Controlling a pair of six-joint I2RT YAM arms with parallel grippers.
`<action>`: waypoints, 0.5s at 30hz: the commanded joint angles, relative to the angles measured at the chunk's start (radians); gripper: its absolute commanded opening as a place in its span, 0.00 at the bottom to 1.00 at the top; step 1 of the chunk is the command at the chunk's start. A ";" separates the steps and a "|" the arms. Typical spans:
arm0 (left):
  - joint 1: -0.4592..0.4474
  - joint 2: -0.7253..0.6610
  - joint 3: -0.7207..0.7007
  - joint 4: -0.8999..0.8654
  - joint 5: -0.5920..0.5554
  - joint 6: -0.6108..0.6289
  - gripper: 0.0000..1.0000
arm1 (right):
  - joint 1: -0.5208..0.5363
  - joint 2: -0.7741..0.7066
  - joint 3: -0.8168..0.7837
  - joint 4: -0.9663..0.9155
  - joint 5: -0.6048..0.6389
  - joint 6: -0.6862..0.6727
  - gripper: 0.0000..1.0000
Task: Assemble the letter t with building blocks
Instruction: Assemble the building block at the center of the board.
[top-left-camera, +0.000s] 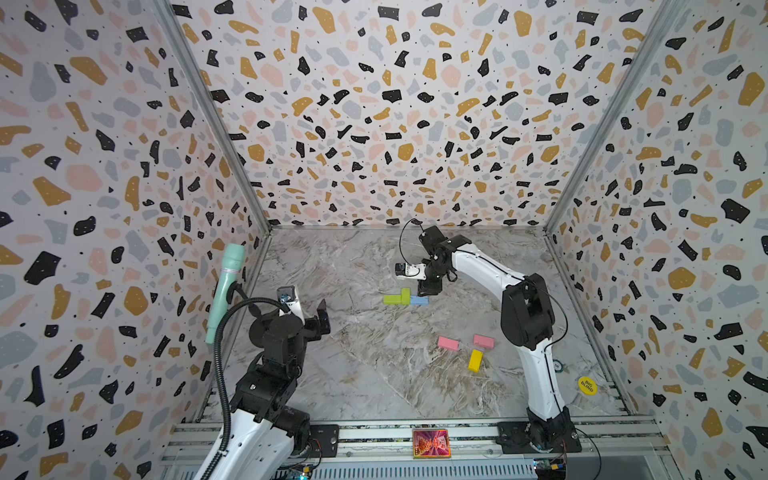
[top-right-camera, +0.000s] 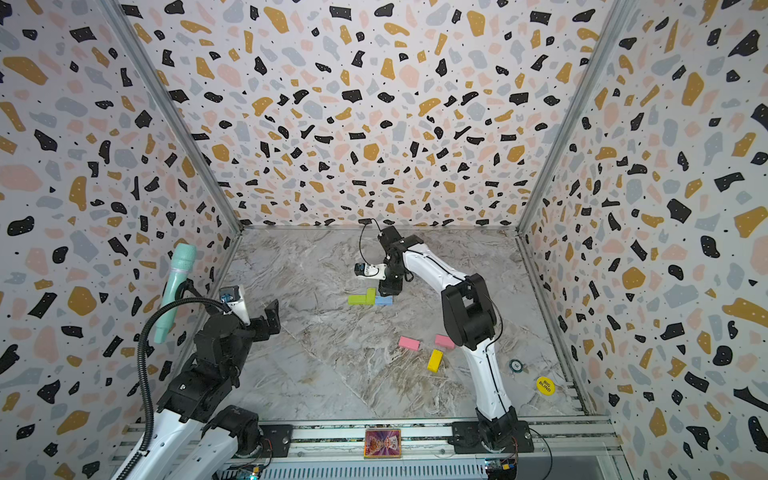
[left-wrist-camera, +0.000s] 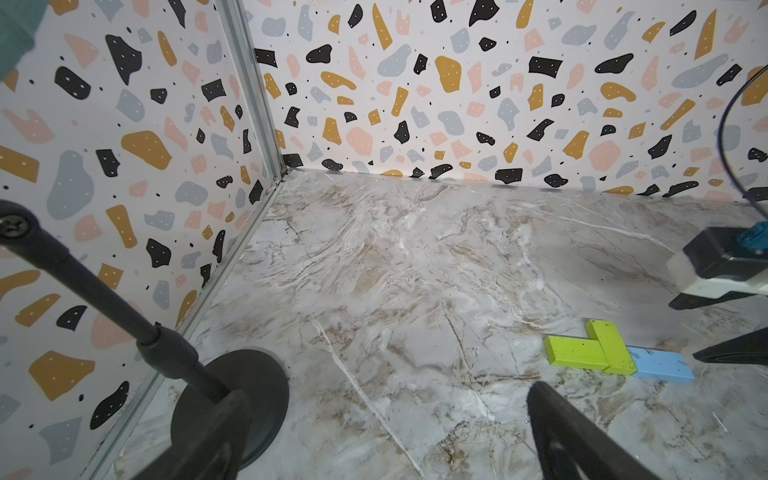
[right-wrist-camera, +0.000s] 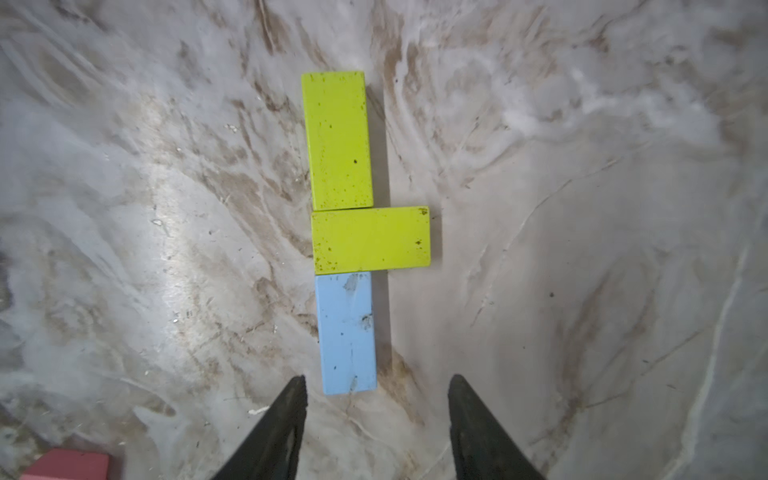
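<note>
Three building blocks lie joined mid-table: a lime green brick (top-left-camera: 392, 299) (right-wrist-camera: 337, 139), a second green brick (top-left-camera: 405, 294) (right-wrist-camera: 371, 240) set crosswise to it, and a light blue brick (top-left-camera: 419, 300) (right-wrist-camera: 347, 332). All three show in the left wrist view, green (left-wrist-camera: 575, 353) and blue (left-wrist-camera: 660, 365). My right gripper (top-left-camera: 426, 290) (right-wrist-camera: 377, 380) hangs open just above the blue brick's end, holding nothing. Two pink bricks (top-left-camera: 448, 343) (top-left-camera: 483, 341) and a yellow brick (top-left-camera: 475, 360) lie loose nearer the front. My left gripper (top-left-camera: 321, 318) (left-wrist-camera: 384, 399) is open and empty at the left.
A mint green microphone (top-left-camera: 226, 286) on a black stand with a round base (left-wrist-camera: 232, 399) stands by the left wall. A yellow round sticker (top-left-camera: 587, 385) lies at the right front. A coloured card (top-left-camera: 431, 443) sits on the front rail. Patterned walls close three sides.
</note>
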 joint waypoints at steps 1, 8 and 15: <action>-0.006 -0.002 0.006 0.028 0.013 -0.002 0.99 | -0.004 -0.100 0.018 -0.035 -0.035 0.028 0.56; -0.005 -0.001 0.006 0.032 0.018 -0.001 0.99 | -0.003 -0.330 -0.219 0.086 0.012 0.227 0.56; -0.006 0.000 0.006 0.038 0.029 0.002 0.99 | 0.026 -0.567 -0.498 0.108 0.060 0.427 0.55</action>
